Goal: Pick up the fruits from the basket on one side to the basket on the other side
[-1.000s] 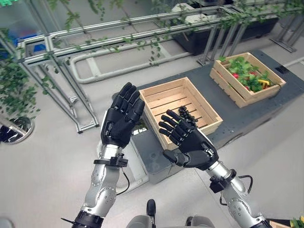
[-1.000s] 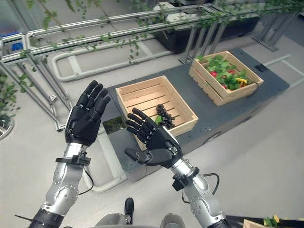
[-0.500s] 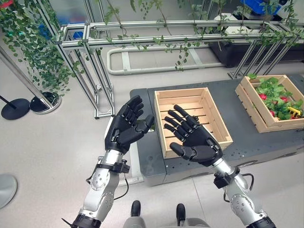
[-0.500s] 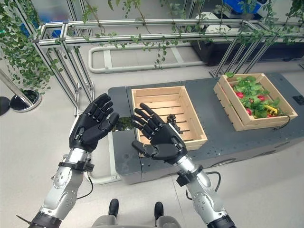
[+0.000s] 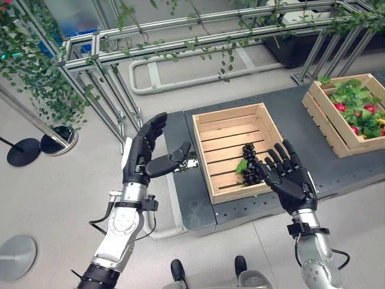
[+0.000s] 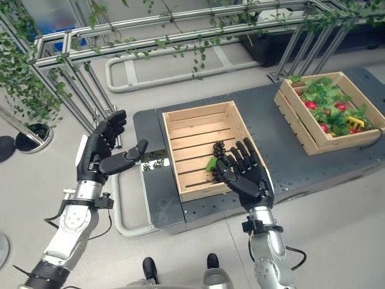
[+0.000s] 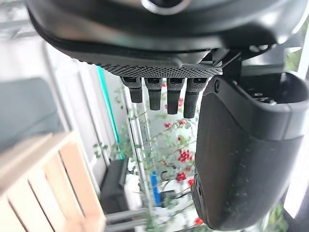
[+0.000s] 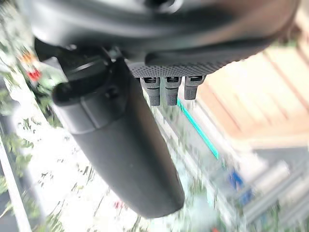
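Left hand [image 5: 143, 159] is hovering left of the near crate [image 5: 224, 119], fingers spread, holding nothing; right hand [image 5: 291, 177] is hovering at its near right corner, fingers spread; grapes [image 5: 249, 154] are lying inside; far right crate [image 5: 325, 125] is holding fruit and leaves.

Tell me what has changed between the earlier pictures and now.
The head camera has swung, so the whole scene shifted. The two hands have spread apart: the left hand is now beside the near crate, the right hand at its front corner by the dark grapes. Both stay open and empty. The grapes and the far crate of produce are unchanged.
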Controlling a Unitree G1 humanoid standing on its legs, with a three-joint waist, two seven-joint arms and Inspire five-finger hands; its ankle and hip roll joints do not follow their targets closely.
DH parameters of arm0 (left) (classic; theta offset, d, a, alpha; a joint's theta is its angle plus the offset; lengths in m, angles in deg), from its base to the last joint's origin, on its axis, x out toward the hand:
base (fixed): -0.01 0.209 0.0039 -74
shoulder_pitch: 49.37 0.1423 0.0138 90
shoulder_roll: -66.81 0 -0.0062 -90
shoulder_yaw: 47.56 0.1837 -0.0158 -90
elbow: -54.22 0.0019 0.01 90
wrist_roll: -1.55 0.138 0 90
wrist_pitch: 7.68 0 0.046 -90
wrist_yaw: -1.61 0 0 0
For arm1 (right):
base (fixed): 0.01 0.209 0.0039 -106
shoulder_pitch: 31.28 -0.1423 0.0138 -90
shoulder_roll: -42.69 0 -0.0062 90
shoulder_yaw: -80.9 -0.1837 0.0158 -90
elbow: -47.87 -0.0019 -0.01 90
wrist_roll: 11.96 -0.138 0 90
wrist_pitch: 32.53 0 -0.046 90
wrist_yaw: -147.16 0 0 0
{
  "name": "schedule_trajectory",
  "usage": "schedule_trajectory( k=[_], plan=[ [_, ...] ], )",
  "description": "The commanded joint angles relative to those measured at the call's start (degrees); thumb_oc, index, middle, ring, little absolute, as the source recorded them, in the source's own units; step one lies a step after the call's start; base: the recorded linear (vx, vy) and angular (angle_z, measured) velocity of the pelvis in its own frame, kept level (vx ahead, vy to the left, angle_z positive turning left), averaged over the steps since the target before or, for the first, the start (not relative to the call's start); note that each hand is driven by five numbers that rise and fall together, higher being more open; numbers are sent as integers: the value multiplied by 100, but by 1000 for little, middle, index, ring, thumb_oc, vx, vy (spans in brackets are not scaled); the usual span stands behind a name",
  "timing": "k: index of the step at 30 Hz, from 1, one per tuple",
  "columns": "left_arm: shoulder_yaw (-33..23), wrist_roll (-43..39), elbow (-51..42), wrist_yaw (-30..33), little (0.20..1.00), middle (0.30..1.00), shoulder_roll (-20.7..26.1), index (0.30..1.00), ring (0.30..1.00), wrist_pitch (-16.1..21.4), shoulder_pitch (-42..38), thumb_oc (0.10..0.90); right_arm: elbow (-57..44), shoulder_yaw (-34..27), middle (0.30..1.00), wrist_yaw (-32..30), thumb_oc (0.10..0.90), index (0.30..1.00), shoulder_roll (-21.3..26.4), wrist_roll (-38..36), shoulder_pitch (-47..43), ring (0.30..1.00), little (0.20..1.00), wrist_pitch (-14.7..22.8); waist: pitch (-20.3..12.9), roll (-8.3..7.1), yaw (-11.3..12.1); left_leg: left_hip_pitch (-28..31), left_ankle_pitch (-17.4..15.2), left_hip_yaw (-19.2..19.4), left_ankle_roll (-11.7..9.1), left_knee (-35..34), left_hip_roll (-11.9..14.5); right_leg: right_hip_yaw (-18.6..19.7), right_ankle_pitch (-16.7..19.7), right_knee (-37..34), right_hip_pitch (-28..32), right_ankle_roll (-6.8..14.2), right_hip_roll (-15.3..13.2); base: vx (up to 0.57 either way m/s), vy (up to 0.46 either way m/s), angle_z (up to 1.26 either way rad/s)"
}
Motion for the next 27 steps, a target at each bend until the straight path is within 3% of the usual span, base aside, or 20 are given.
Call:
schedule_trajectory(
  k=[1, 12, 17, 23, 27],
  plan=[
    [-266, 843, 160, 748, 900, 900, 170, 900, 900, 685, -807, 800, -327, -265, 900, -23, 800, 900, 240, 238, 76, 900, 900, 643, -374, 41, -153, 336, -333, 5, -142, 10, 267, 239, 646, 46, -687, -266, 167, -5, 78, -27],
    [1155, 2849, 1971, 3016, 900, 900, 491, 900, 900, 189, -2953, 800, 241, 224, 900, 49, 800, 900, 849, 271, -458, 900, 900, 782, 425, 243, -807, 131, -290, 410, -231, 66, 172, 604, 442, 765, -1537, -315, 284, -52, 66, -25],
    [1807, 3215, 2808, 3399, 900, 900, 704, 900, 900, -88, -3897, 800, 376, 424, 900, 387, 800, 900, 1066, 49, -571, 900, 900, 766, 767, 203, -1060, -157, -306, 528, -325, 345, 236, 643, 369, 1122, -1949, -372, 372, -86, -12, -19],
    [2533, 3464, 3713, 3402, 900, 900, 893, 900, 900, -442, -4873, 800, 410, 696, 900, 800, 800, 900, 1362, -263, -707, 900, 900, 592, 1133, 140, -1273, -706, -207, 527, -518, 1016, 392, 638, 200, 1545, -2374, -449, 458, -66, -8, -9],
    [2914, 3550, 4152, 3313, 900, 900, 1006, 900, 900, -915, -5479, 800, 508, 980, 900, 1118, 800, 900, 1438, -454, -781, 900, 900, 582, 1394, -4, -1324, -1094, -165, 535, -556, 1397, 474, 619, 184, 1740, -2652, -506, 510, -78, -39, 4]
  ],
)
